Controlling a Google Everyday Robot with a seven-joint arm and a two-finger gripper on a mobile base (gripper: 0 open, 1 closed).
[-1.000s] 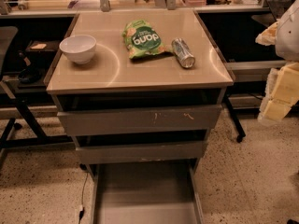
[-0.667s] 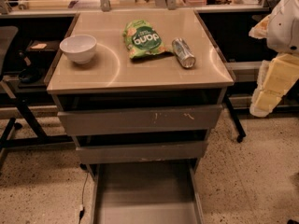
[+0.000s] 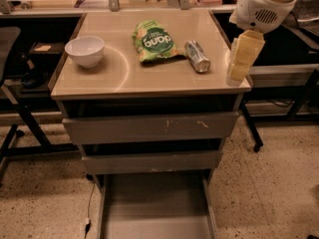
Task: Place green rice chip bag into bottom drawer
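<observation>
At right, over the near right corner of the cabinet top [image 3: 124, 76]: gripper [image 3: 235, 76], pointing down, carrying nothing; fully open. It hangs well right of the bag, likely staged for a reach leftward.

- Can [image 3: 197, 56]: silver, lying on its side, between gripper and bag, just beside the bag's right edge. An approach from the right would have to pass over it.
- Bag [image 3: 154, 41]: green, lying flat at centre far on the top, not yet grasped.
- Bowl [image 3: 84, 50]: white, upright, left side, well apart from the bag.
- Upper drawers [image 3: 149, 127]: two grey fronts, slightly out.
- Bottom drawer [image 3: 154, 215]: pulled fully out at the near edge, floor bare, evidently ready to receive the bag.
- Surface: tan, smooth, faintly glossy.
- Room: speckled floor [image 3: 271, 183]; dark benches left and right; far counter with stands.
</observation>
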